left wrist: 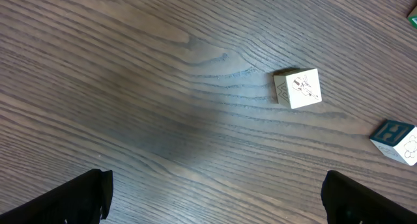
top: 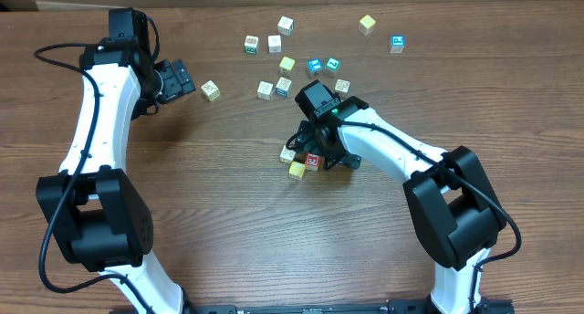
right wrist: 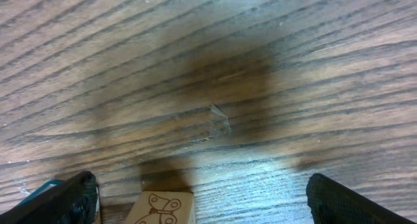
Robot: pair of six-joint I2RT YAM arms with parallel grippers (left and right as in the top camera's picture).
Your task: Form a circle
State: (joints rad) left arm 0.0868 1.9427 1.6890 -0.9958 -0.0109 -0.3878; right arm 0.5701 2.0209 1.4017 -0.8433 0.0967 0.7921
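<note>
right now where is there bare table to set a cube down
Widest bare wood lies between the left arm and right arm, nearer than the small cube cluster. Crowded: the loose letter cubes at the far middle.

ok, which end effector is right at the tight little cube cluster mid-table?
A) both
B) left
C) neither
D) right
D: in the overhead view the right end effector sits at the cube cluster, while the left end effector is well off to the side by a lone cube.
</note>
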